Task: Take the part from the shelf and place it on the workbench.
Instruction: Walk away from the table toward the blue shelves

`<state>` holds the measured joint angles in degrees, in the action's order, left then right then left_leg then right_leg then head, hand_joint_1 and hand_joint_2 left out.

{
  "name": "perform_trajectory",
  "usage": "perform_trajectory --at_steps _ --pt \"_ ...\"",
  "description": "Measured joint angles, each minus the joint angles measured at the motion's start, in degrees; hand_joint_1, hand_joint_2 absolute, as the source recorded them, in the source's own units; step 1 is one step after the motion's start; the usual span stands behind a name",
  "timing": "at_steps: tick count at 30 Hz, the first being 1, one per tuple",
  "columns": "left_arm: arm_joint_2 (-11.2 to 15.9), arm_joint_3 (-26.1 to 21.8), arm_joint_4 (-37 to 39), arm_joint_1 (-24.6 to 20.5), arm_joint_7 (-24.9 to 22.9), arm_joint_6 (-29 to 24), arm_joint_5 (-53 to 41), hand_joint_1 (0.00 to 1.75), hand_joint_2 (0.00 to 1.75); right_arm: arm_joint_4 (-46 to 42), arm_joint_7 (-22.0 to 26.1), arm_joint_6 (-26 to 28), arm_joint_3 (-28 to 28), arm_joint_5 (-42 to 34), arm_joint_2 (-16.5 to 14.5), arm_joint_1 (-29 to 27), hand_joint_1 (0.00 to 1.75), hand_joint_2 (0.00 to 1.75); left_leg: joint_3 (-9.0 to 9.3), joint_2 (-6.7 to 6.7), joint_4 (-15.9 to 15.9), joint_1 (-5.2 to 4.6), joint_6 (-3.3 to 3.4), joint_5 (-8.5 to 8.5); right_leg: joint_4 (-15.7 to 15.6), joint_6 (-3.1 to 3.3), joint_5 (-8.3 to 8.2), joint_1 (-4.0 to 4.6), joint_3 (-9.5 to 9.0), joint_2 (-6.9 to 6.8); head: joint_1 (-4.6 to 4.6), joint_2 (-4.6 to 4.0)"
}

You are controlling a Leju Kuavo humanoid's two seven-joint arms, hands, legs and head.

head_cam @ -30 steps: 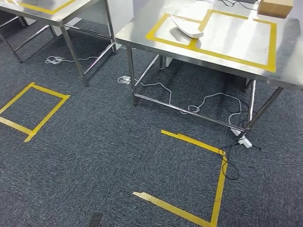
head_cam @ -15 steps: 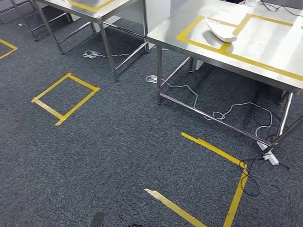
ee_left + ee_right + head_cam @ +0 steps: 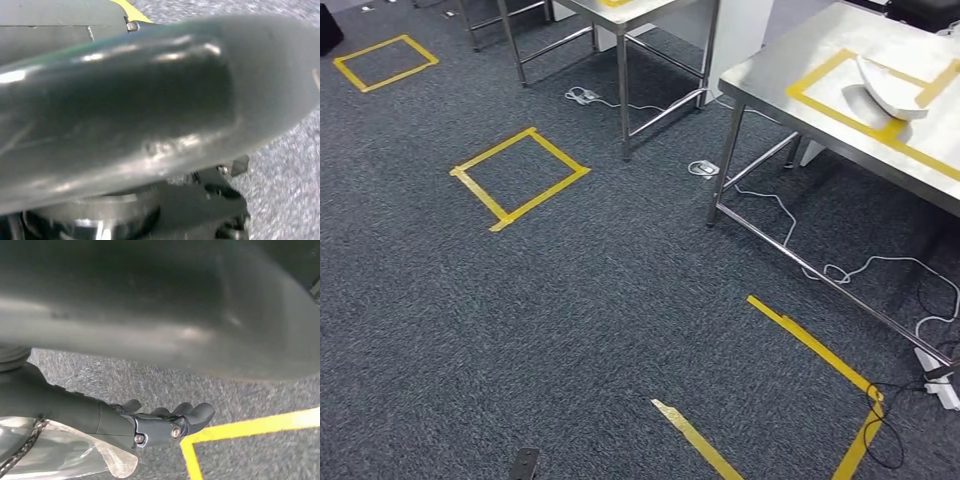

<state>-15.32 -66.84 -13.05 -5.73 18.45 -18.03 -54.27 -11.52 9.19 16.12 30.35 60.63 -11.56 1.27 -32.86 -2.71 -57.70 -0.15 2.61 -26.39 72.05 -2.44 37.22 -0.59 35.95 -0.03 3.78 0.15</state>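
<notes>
Evidently we are mid-walk with no shelf ahead, so the step is a steady turn to find it, our right hand [image 3: 170, 422] hanging empty, fingers loosely stretched; how the left hand lies we cannot tell. One white part [image 3: 890, 88] already lies on the steel table [image 3: 773, 70], well ahead of that hand. Loose cables [image 3: 882, 259] on the carpet beneath it could snag our feet.

even bright light; wrist views blurred.
</notes>
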Motion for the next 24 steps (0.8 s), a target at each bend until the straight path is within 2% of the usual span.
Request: perform_trajectory --at_steps 1,2,3,4,5,6,7,8,10,11,12,13,14,15,16,17,18,19,20,21,22,23,24 --pt "0.0 -0.1 0.0 0.1 0.0 -0.2 0.1 0.0 0.0 0.0 -0.2 -0.1 -0.2 0.3 0.0 0.0 0.0 0.0 0.05 -0.87 -0.1 -0.01 -0.03 0.01 -2.9 0.12 -2.21 -0.03 -1.1 0.34 0.01 0.0" --pt "0.0 -0.1 0.0 0.1 -0.1 -0.5 0.2 0.0 0.0 0.0 -0.4 -0.3 -0.5 0.5 0.0 0.0 0.0 0.0 0.05 -1.69 -0.2 0.02 -0.09 0.01 -6.9 0.27 -4.52 -0.1 -2.75 1.35 -0.02 0.0" --pt "0.0 -0.2 0.0 0.1 -0.2 -0.7 0.1 0.0 0.0 0.1 -0.6 -0.4 -0.7 0.7 0.0 0.1 0.0 0.0 -0.07 -2.49 -0.4 -0.05 -0.26 -0.01 -10.7 0.4 -6.13 -0.24 -4.35 2.7 0.0 0.0" --pt "0.0 -0.2 0.0 0.1 -0.3 -1.0 0.0 0.0 0.44 0.1 -0.8 -0.5 -0.8 0.9 -0.1 0.1 0.0 0.0 -0.27 -3.19 -0.5 -0.06 -0.5 0.02 -13.4 0.5 -6.96 -0.35 -5.47 3.87 0.02 0.0" --pt "0.1 -0.2 0.0 0.1 -0.5 -1.2 -0.1 0.0 0.87 0.1 -0.9 -0.7 -0.9 1.0 -0.1 0.1 0.0 0.0 -0.52 -3.81 -0.6 -0.04 -0.84 0.09 -14.6 0.61 -7.05 -0.38 -6.11 4.67 0.03 0.0" --pt "0.1 -0.2 0.0 0.1 -0.7 -1.4 -0.3 0.0 1.31 0.2 -1.0 -0.8 -1.0 1.1 -0.1 0.2 0.0 0.0 -0.76 -4.44 -0.7 0.01 -1.26 0.24 -15.0 0.76 -6.88 -0.33 -6.38 4.64 0.06 0.0" --pt "0.2 -0.2 0.0 0.3 -0.9 -1.5 -0.6 0.0 1.75 0.2 -1.0 -0.9 -1.1 1.3 -0.2 0.2 0.0 0.0 -0.95 -5.0 -0.6 0.12 -1.64 0.41 -15.1 1.04 -6.97 -0.33 -6.55 4.05 0.07 0.0" --pt "0.2 -0.2 0.0 0.4 -1.0 -1.5 -0.9 0.0 1.75 0.2 -0.8 -0.7 -1.3 1.5 -0.3 0.3 0.0 0.0 -1.14 -4.64 -0.8 0.13 -1.97 0.31 -15.3 1.39 -7.15 -0.36 -6.79 3.37 0.09 0.0" --pt "0.4 -0.1 0.0 0.6 -1.1 -1.6 -1.5 0.0 1.75 0.2 0.0 0.3 -1.5 1.8 -0.6 0.2 0.0 0.0 -2.49 -1.9 -3.7 0.01 -2.51 -1.59 -15.6 2.11 -7.39 -0.51 -7.0 1.76 0.39 0.0" --pt "0.4 -0.1 0.0 0.6 -1.1 -1.6 -1.8 0.0 1.75 0.2 0.3 0.8 -1.6 2.0 -0.7 0.1 0.0 0.0 -3.88 -0.03 -6.9 0.02 -2.75 -3.39 -15.6 2.34 -7.35 -0.46 -7.09 0.86 0.54 0.0" --pt "0.5 0.0 0.0 0.5 -1.1 -1.5 -2.0 0.0 1.75 0.2 0.5 1.2 -1.7 2.0 -0.8 0.0 0.0 0.0 -5.69 1.15 -10.9 0.1 -3.0 -5.35 -15.6 2.49 -7.24 -0.4 -7.12 -0.11 0.64 0.0" --pt "0.6 0.0 0.0 0.5 -1.1 -1.5 -2.1 0.0 1.75 0.2 0.6 1.3 -1.8 2.0 -0.8 -0.1 0.0 0.0 -7.31 1.74 -14.4 0.25 -3.21 -6.78 -15.6 2.56 -7.14 -0.33 -7.17 -1.09 0.63 0.0" --pt "0.6 0.0 0.0 0.6 -1.1 -1.4 -2.2 0.0 1.75 0.2 0.6 1.3 -1.8 2.0 -0.8 -0.1 0.0 0.0 -8.24 2.06 -16.6 0.4 -3.35 -7.26 -15.6 2.57 -7.04 -0.29 -7.23 -2.03 0.62 0.0" --pt "0.6 0.0 0.0 0.7 -1.2 -1.4 -2.3 0.0 1.75 0.2 0.5 1.2 -1.8 2.0 -0.8 -0.1 0.0 0.0 -8.13 2.3 -16.7 0.53 -3.43 -6.66 -15.6 2.53 -6.92 -0.27 -7.32 -2.88 0.63 0.0" --pt "0.7 0.0 0.0 0.8 -1.2 -1.4 -2.3 0.0 1.75 0.2 0.5 1.1 -1.8 2.0 -0.8 0.0 0.0 0.0 -6.8 2.65 -14.3 0.6 -3.42 -5.02 -15.6 2.47 -6.78 -0.26 -7.49 -3.64 0.64 0.0" --pt "0.7 0.1 0.0 0.9 -1.2 -1.4 -2.4 0.0 1.75 0.2 0.5 1.1 -1.8 2.0 -0.8 0.1 0.0 0.0 -4.64 3.54 -10.3 0.59 -3.3 -2.97 -15.6 2.32 -6.6 -0.25 -7.74 -4.34 0.65 0.0" --pt "0.7 0.1 0.0 0.8 -1.2 -1.4 -2.4 0.0 1.75 0.2 0.5 1.0 -1.8 2.0 -0.8 0.1 0.0 0.0 -2.51 4.86 -6.3 0.35 -3.17 -1.61 -15.5 2.06 -6.36 -0.11 -7.83 -4.99 0.65 0.0" --pt "0.7 0.1 0.0 0.7 -1.2 -1.3 -2.5 0.0 1.75 0.2 0.5 1.0 -1.8 2.0 -0.8 0.1 0.0 0.0 -0.9 5.96 -3.2 0.15 -2.89 -0.79 -15.5 1.73 -6.08 0.04 -7.88 -5.61 0.61 0.0" --pt "0.7 0.1 0.0 0.7 -1.2 -1.3 -2.5 0.0 1.75 0.2 0.5 1.0 -1.8 2.0 -0.8 0.1 0.0 0.0 -0.06 6.68 -1.5 -0.06 -2.63 -0.65 -15.5 1.4 -5.82 0.2 -7.92 -6.21 0.54 0.0" --pt "0.8 0.1 0.0 0.6 -1.2 -1.3 -2.5 0.0 1.75 0.2 0.5 1.0 -1.8 2.0 -0.8 0.2 0.0 0.0 0.03 6.68 -1.1 -0.27 -2.36 -1.0 -15.5 1.08 -5.62 0.32 -7.98 -6.8 0.47 0.0" --pt "0.8 0.1 0.0 0.7 -1.2 -1.3 -2.5 0.0 1.75 0.2 0.5 1.0 -1.8 2.0 -0.8 0.3 0.0 0.0 -0.1 6.05 -0.9 -0.28 -1.99 -0.98 -15.6 0.81 -5.51 0.32 -8.35 -7.4 0.44 0.0" --pt "0.8 0.1 0.0 0.8 -1.2 -1.3 -2.5 0.0 1.75 0.2 0.5 1.0 -1.8 2.0 -0.8 0.5 0.0 0.0 -0.09 5.39 -0.7 -0.21 -1.64 -0.87 -15.6 0.52 -5.28 0.23 -8.59 -7.41 0.42 0.0" --pt "0.8 0.1 0.0 0.9 -1.2 -1.4 -2.5 0.0 1.75 0.2 0.5 1.0 -1.9 2.0 -0.8 0.6 0.0 0.0 -0.06 4.77 -0.6 -0.11 -1.24 -0.71 -15.0 0.25 -4.64 0.13 -8.53 -6.42 0.33 0.0"
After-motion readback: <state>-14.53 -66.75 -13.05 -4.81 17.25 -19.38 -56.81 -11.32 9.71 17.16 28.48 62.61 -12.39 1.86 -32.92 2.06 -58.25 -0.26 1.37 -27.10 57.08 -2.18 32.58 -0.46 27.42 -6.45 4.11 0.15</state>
